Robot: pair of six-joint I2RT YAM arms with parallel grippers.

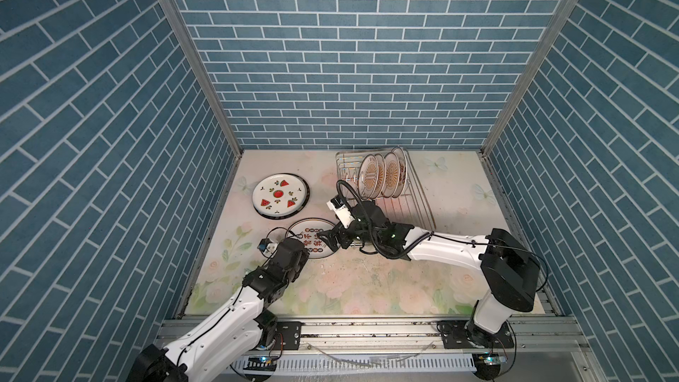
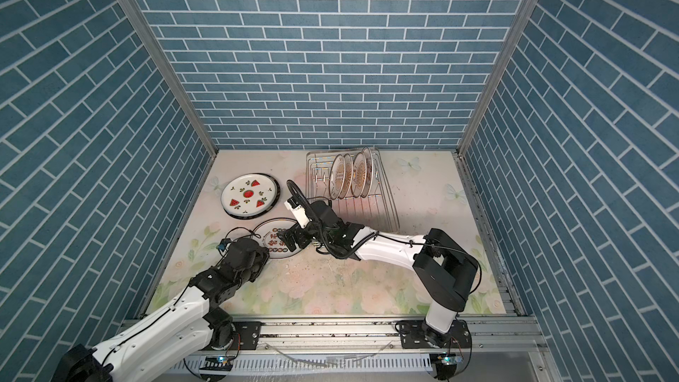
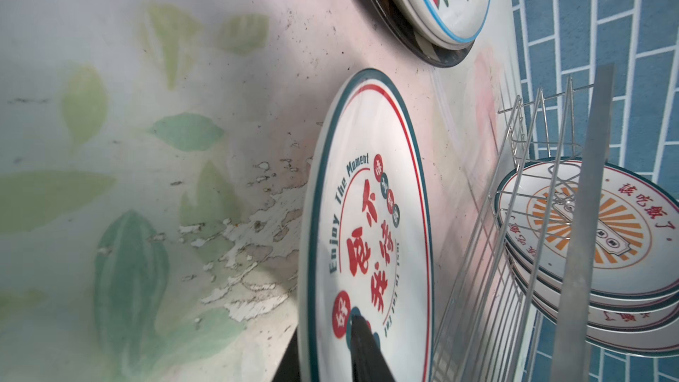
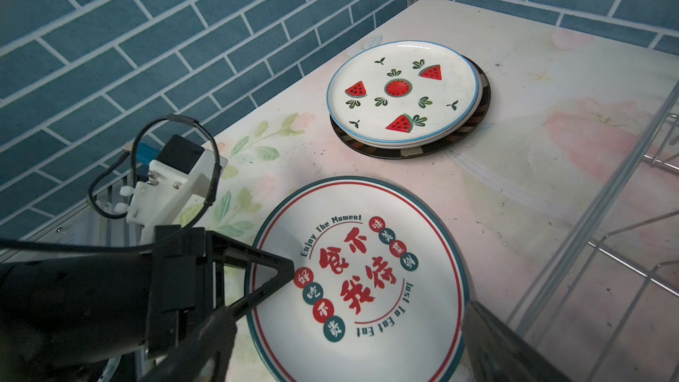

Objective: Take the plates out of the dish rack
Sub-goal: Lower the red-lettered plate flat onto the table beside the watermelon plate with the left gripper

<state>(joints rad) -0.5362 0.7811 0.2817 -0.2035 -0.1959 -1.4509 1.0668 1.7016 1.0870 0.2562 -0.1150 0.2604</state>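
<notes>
Left gripper [image 4: 273, 285] sits at the near-left rim of the Chinese-lettered plate [image 4: 360, 277]. Its jaws are narrow, with 1 finger over the face and 1 under the edge. I cannot tell whether it pinches the rim or merely straddles it. That plate is tilted and face up outside the rack. I see no other plate under it.

Just beyond it, near the left wall, the watermelon plate [image 1: 280, 194] lies on top of the dark-rimmed plate [image 1: 272, 216], so I judge those unloaded too.

Right gripper [image 1: 328, 241] hovers over the lettered plate's right edge, jaws spread wide with nothing between them.

Further right, toward the back wall, stands the dish rack [image 1: 413, 211]. In it I count 4 orange-sunburst plates [image 1: 370, 178], though they overlap. They stand on edge in a row running left to right, leaning a little, faces turned toward the left.

My next move turns on this, I think: the rack lies behind and to the right of both grippers, and the right arm is clearly the nearer one. The left gripper is well apart from the rack. The leftmost plate in the row is the exposed one. Its disc is upright, so the free rim is at the top. The jaws would have to close across its thickness, along the row.
</notes>
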